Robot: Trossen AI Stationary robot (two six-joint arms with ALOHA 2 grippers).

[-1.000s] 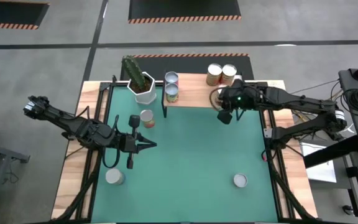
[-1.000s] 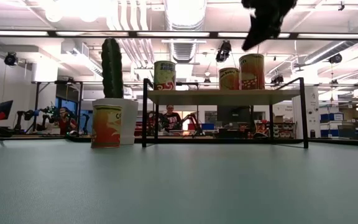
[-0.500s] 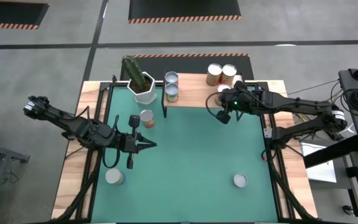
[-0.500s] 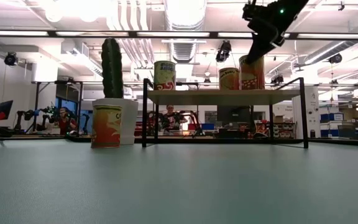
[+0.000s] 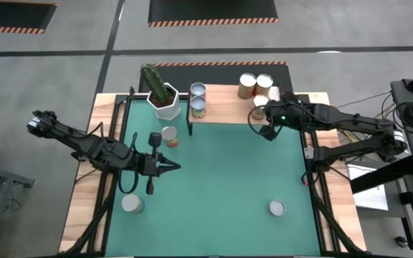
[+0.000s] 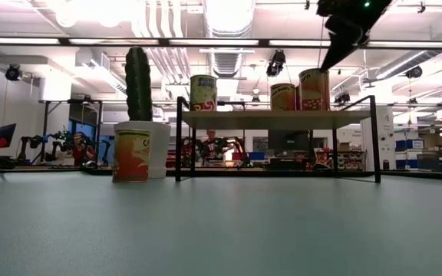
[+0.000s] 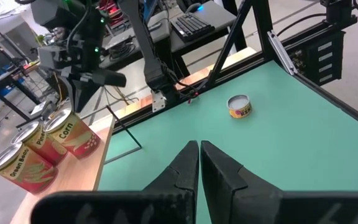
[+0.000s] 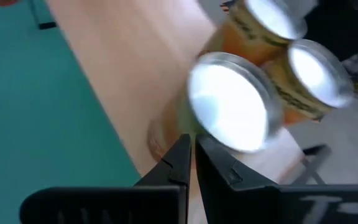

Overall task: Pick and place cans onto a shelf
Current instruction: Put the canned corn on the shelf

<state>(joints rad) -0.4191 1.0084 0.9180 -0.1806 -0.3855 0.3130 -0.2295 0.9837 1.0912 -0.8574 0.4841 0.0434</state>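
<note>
The right gripper (image 5: 267,133), its dark fingers pinched together on nothing, hangs at the right end of the light-wood shelf (image 5: 224,111), upper centre in the high view. Just beside it stand three cylindrical cans (image 5: 255,86) with shiny metal tops. The left gripper (image 5: 172,168), likewise closed and empty, waits at centre left above the smooth green mat (image 5: 221,179).

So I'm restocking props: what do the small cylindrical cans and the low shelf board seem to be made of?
The small cylindrical cans look like tin: bright, shiny silvery tops, with matte printed labels, probably paper. The low shelf board looks like pale, unglossed wood with visible grain, on thin black legs, likely metal.
</note>
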